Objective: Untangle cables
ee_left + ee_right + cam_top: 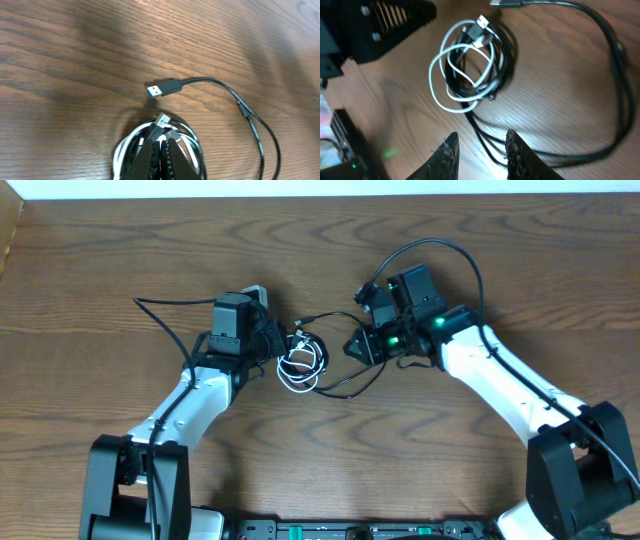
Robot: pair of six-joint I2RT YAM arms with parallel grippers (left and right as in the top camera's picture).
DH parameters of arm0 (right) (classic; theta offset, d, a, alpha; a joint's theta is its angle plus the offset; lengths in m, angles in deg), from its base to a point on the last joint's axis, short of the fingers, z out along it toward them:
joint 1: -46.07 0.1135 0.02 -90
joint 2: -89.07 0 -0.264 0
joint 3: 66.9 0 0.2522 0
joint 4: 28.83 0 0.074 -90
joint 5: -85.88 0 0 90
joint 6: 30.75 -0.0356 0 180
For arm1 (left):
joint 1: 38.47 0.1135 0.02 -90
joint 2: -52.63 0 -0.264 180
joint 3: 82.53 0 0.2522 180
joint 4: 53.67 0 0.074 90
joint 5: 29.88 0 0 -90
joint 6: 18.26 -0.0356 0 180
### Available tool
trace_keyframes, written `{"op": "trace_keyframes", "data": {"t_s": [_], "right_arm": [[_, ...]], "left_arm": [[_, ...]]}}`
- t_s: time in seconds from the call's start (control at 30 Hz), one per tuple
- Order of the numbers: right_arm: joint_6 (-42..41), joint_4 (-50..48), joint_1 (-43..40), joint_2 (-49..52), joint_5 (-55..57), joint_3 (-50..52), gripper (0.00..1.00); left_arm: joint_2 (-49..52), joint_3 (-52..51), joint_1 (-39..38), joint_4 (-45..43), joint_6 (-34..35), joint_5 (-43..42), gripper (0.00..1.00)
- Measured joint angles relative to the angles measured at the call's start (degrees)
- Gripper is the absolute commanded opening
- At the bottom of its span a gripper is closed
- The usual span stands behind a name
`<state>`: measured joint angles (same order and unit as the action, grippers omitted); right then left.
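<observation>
The left arm [190, 405] and right arm [500, 375] wear smooth white shells over their long links, with black joint housings and blocky black bases. A looping black wire [440, 242] arcs over the right wrist, and a second black wire [160, 315] trails from the left. Green lights [400, 335] glow at the right wrist. The left claw [160, 157] and right claw [480, 142] have black, ridged fingers.

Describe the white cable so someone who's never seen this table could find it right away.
On the wooden table, two cords lie tangled between the left gripper and the right gripper. The white cable is the thin cord coiled in loose rings there: the only pale one, while the black cable wound through it trails off in a long dark loop.
</observation>
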<state>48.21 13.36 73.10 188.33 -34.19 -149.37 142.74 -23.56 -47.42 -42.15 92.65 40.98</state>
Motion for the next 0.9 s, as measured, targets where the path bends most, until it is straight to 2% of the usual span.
{"op": "trace_keyframes", "data": {"t_s": [0.23,0.43,0.47,0.6,0.67,0.9], "right_arm": [[-3.61,-8.76,4.46,4.35,-0.15,0.00,0.34],[-4.90,-17.11,9.53,7.37,-1.27,0.00,0.41],[-4.98,-18.23,10.34,7.65,-1.25,0.00,0.41],[-5.11,-21.20,13.55,9.44,-0.98,0.00,0.42],[-5.11,-21.35,14.91,10.88,-0.70,0.00,0.42],[-5.14,-22.10,17.62,16.55,0.68,0.00,0.40]], "left_arm": [[0.00,0.02,7.50,5.16,2.86,3.23,0.09],[0.00,0.02,15.17,8.00,7.02,4.37,0.17],[0.00,0.02,15.50,8.07,7.43,4.48,0.21],[0.00,0.02,15.63,8.07,8.87,4.44,0.23],[0.00,0.02,15.61,8.07,9.01,4.48,0.28],[0.00,0.02,15.61,8.04,9.33,4.46,0.29]]}}
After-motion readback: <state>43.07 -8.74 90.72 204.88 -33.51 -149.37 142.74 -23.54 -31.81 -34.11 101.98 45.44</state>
